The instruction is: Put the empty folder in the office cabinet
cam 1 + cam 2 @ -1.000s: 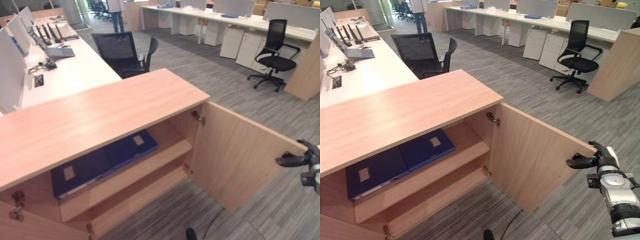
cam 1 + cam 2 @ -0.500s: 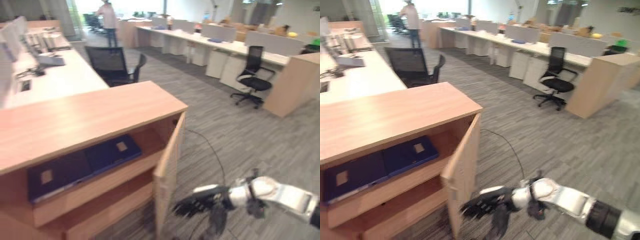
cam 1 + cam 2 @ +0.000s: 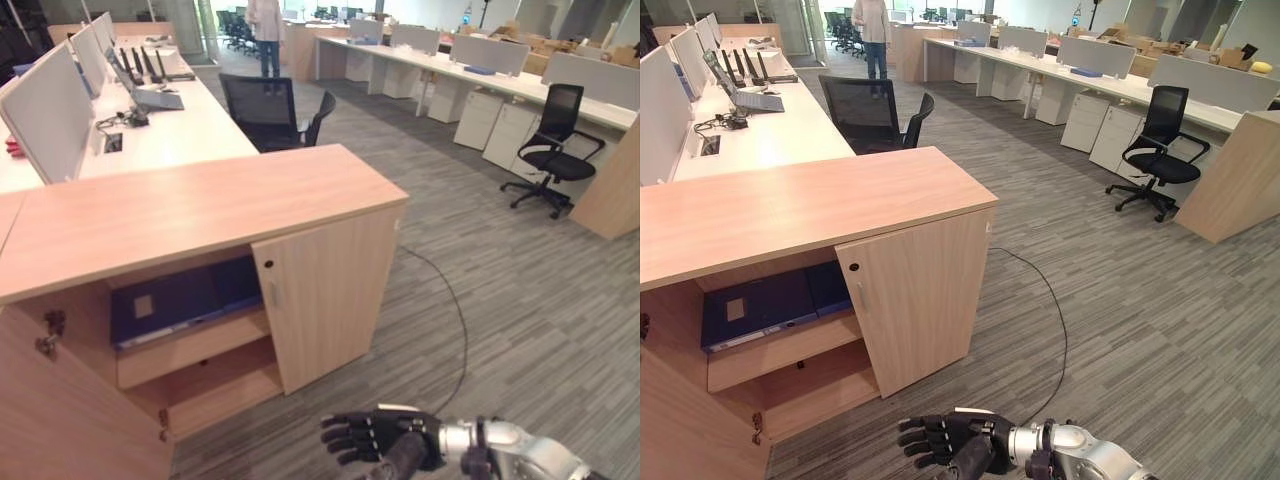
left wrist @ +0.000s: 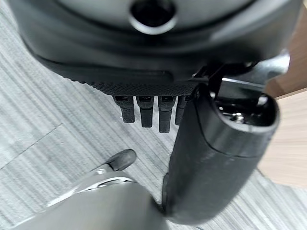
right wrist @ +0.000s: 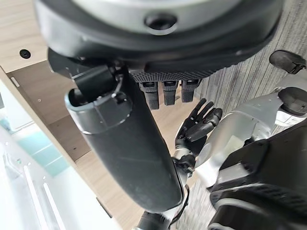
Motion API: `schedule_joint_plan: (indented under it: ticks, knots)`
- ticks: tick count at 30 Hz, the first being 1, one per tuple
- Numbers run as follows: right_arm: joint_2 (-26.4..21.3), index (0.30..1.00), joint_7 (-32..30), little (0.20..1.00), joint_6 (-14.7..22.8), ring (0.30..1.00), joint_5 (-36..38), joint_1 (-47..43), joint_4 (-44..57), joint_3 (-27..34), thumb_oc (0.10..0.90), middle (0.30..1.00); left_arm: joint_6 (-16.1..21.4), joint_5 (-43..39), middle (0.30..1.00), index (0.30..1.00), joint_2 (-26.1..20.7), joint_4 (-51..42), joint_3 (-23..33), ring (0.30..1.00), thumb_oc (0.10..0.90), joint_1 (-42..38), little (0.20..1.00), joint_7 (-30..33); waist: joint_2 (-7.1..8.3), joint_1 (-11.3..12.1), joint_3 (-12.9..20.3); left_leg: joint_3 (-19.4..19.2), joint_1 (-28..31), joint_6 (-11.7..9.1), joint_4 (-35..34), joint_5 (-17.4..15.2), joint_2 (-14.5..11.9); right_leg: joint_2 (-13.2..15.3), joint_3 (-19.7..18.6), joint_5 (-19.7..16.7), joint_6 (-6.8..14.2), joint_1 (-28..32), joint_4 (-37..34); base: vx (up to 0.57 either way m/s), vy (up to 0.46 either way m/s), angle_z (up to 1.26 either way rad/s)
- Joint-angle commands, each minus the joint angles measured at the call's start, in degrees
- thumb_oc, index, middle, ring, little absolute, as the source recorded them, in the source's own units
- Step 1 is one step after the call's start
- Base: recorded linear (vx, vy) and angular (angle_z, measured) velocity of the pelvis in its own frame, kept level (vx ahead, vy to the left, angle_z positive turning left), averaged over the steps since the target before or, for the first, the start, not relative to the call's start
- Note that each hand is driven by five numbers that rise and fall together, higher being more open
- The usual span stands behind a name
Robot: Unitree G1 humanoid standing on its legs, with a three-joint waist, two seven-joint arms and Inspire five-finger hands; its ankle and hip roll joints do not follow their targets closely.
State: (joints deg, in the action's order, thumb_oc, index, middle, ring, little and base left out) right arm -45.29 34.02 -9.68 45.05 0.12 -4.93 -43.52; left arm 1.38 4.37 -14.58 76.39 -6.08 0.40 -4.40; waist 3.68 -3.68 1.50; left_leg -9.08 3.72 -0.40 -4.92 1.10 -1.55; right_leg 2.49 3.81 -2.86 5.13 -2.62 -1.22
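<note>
Two dark blue flat folders lie side by side on the upper shelf inside the light wood office cabinet [image 3: 820,215], their row running along the shelf, parallel to the cabinet front. The cabinet's right-hand door [image 3: 912,300] stands shut, covering the right end of the shelf, while the left-hand door [image 3: 70,410] hangs wide open, so the folders show through the left opening.

The right hand [image 3: 945,440] hovers low over the grey striped carpet floor [image 3: 1110,300], in front of the shut door and apart from it, fingers spread and holding nothing. The left hand [image 4: 158,108] shows in its own wrist view with straight fingers, empty too, above the carpet beside a wooden panel.

With the folders already shelved, the job looks nearly done; what remains, I judge, is the open left door. That door lies off to the robot's left, away from the right hand, so the left arm is likely the nearer one to swing it shut.
</note>
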Motion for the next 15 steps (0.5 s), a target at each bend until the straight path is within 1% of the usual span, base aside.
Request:
schedule_joint_plan:
  ticks: [1,2,3,4,5,6,7,9,10,11,12,13,15]
  knots:
    - [3.53,0.9,-6.05,0.9,7.26,0.9,-8.01,-3.12,-4.02,7.07,0.8,0.9,-1.05,-2.73,0.9,0.9,-0.55,3.71,0.52,0.9,0.8,1.23,0.9,-0.62,0.99,1.5,0.21,0.75,1.14,-0.38,0.37,-2.99,1.95,-0.08,-0.18,-1.72,2.07,2.3,-3.05,0.03,-0.067,0.55]
    - [6.65,0.9,-8.18,0.9,7.69,0.9,-10.9,-2.63,-9.89,8.17,0.8,0.9,-1.04,-3.64,0.9,0.9,-0.25,3.56,0.53,0.9,0.8,1.51,0.9,-0.48,0.98,1.89,0.01,1.66,0.94,-0.43,0.57,-2.82,1.9,-0.01,0.38,-1.44,1.88,2.48,-2.97,0.05,-0.079,0.59]
    - [11.19,0.9,-10.76,0.9,8.02,0.9,-13.58,-1.92,-16.98,9.96,0.8,0.9,-0.99,-4.95,0.9,0.9,0.55,3.41,-0.07,0.9,0.8,1.8,0.9,-0.17,0.74,2.81,-0.27,2.99,0.67,-0.43,0.82,-2.56,1.9,0.13,1.22,-1.18,1.57,2.85,-2.87,0.04,-0.062,0.65]
    - [11.35,0.9,-10.73,0.9,8.14,0.9,-13.64,-1.98,-17.18,9.95,0.8,0.9,-0.99,-4.97,0.9,0.9,0.48,3.4,-0.1,0.9,0.8,1.8,0.9,-0.16,0.81,2.75,-0.29,3.06,0.67,-0.43,0.83,-2.56,1.91,0.14,1.3,-1.16,1.57,2.89,-2.87,0.04,-0.054,0.5]
    - [13.39,0.9,-11.98,0.9,8.48,0.9,-14.53,-1.42,-20.54,11.05,0.8,0.9,-0.86,-5.86,0.9,0.9,0.76,3.3,-0.34,0.9,0.8,1.92,0.9,-0.11,0.81,3.16,-0.48,3.89,0.46,-0.46,0.97,-2.4,1.87,0.2,1.9,-0.91,1.42,3.12,-2.82,0.01,-0.023,0.51]
    - [13.41,0.9,-11.98,0.9,8.49,0.9,-14.53,-1.43,-20.56,11.04,0.8,0.9,-0.86,-5.86,0.9,0.9,0.75,3.3,-0.34,0.9,0.8,1.92,0.9,-0.11,0.82,3.14,-0.48,3.91,0.45,-0.46,0.97,-2.39,1.87,0.21,1.92,-0.91,1.42,3.12,-2.82,0.03,-0.09,0.59]
    - [18.66,0.9,-16.35,0.9,8.91,0.9,-20.22,-0.93,-31.33,13.29,0.8,0.9,-0.82,-9.13,0.9,0.9,1.68,3.39,-1.0,0.9,0.8,2.56,0.9,0.4,0.63,4.84,-1.08,7.16,-0.3,-0.72,1.34,-1.88,1.83,0.63,4.64,-0.19,0.98,3.8,-2.57,0.02,-0.093,0.52]
    - [20.65,0.9,-18.84,0.9,9.11,0.9,-25.28,-1.2,-36.98,13.89,0.8,0.9,-1.04,-10.69,0.9,0.9,2.08,3.57,-1.38,0.9,0.8,2.88,0.9,0.3,0.59,5.85,-1.46,9.43,-0.9,-0.89,1.6,-1.55,1.78,0.82,6.57,0.37,0.74,4.31,-2.48,0.01,-0.087,0.75]
    - [20.76,0.9,-18.85,0.9,9.21,0.9,-25.33,-1.26,-37.13,13.89,0.8,0.9,-1.05,-10.71,0.9,0.9,2.04,3.56,-1.39,0.9,0.8,2.87,0.9,0.31,0.63,5.73,-1.48,9.57,-0.92,-0.9,1.62,-1.56,1.79,0.83,6.7,0.41,0.74,4.36,-2.48,0.0,-0.065,0.84]
    - [21.8,0.9,-20.25,0.9,9.33,0.9,-27.75,-1.5,-40.52,14.34,0.8,0.9,-1.03,-11.4,0.9,0.9,2.2,3.74,-1.31,0.9,0.8,3.05,0.9,0.43,0.57,6.35,-1.83,10.83,-1.3,-1.02,1.86,-1.36,1.75,0.86,7.87,0.77,0.6,4.56,-2.41,-0.02,-0.106,0.71]
    - [24.24,0.9,-22.42,0.9,9.21,0.9,-28.93,-2.41,-45.5,15.28,0.8,0.9,-1.13,-12.94,0.9,0.9,2.4,4.2,-1.31,0.9,0.8,3.11,0.9,0.84,0.53,7.48,-2.57,12.78,-2.17,-1.27,2.44,-1.03,1.67,0.8,9.32,1.22,0.33,4.72,-2.37,-0.02,-0.105,0.66]
    - [24.33,0.9,-22.43,0.9,9.29,0.9,-28.95,-2.48,-45.63,15.29,0.8,0.9,-1.13,-12.96,0.9,0.9,2.36,4.2,-1.31,0.9,0.8,3.08,0.9,0.84,0.57,7.39,-2.6,12.89,-2.2,-1.28,2.49,-1.04,1.69,0.81,9.43,1.24,0.32,4.76,-2.38,-0.03,-0.111,0.73]
    - [26.3,0.9,-24.06,0.9,9.18,0.9,-30.51,-3.62,-49.82,15.54,0.8,0.9,-1.16,-14.57,0.9,0.9,2.45,4.44,-1.06,0.9,0.8,2.85,0.9,0.97,0.64,8.69,-3.43,14.31,-3.2,-1.43,3.51,-0.99,1.63,0.61,10.5,1.56,-0.01,4.84,-2.37,-0.03,-0.106,0.64]
